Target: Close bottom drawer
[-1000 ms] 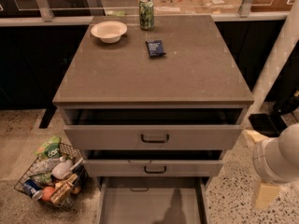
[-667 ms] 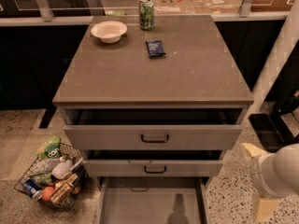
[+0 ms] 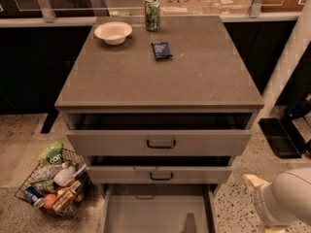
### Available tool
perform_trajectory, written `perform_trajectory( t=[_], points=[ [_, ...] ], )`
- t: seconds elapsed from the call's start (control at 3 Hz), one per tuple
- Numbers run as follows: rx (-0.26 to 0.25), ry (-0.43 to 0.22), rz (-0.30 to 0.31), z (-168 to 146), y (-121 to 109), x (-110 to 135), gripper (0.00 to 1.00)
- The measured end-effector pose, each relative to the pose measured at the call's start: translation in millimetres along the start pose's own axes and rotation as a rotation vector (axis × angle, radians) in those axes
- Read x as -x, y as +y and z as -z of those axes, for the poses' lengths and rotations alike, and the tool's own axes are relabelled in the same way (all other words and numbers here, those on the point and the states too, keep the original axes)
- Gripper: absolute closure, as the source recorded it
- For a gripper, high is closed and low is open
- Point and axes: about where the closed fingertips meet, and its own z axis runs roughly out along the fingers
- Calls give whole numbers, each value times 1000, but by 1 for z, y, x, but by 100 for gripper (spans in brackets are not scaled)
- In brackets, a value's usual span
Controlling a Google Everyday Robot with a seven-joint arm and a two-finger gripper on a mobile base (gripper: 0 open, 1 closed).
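The grey cabinet has three drawers, all pulled out. The bottom drawer (image 3: 158,212) is out the farthest; its plain grey tray shows at the bottom edge of the camera view, and its front is cut off below the frame. The middle drawer (image 3: 160,174) and the top drawer (image 3: 160,142) stand out a little, each with a dark bar handle. My gripper (image 3: 255,188), on a white rounded arm, is at the lower right, beside the right side of the bottom drawer and apart from it.
On the cabinet top (image 3: 160,76) are a white bowl (image 3: 113,32), a green can (image 3: 152,14) and a dark packet (image 3: 161,50). A wire basket (image 3: 53,183) of groceries sits on the floor at the left. A dark base (image 3: 282,137) stands on the floor at the right.
My arm and gripper have dropped lower at the right of the cabinet, partly out of the frame. The drawers have not moved.
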Motion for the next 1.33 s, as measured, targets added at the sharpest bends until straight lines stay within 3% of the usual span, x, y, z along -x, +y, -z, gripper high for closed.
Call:
perform_trajectory(
  t=[0.33,0.67,1.33],
  points=[
    [4,-6,0,-4,-3,0,0],
    [29,-40,-11,-32,-8,-2,0],
    [49,-110,-2,-94,9,1,0]
  ],
)
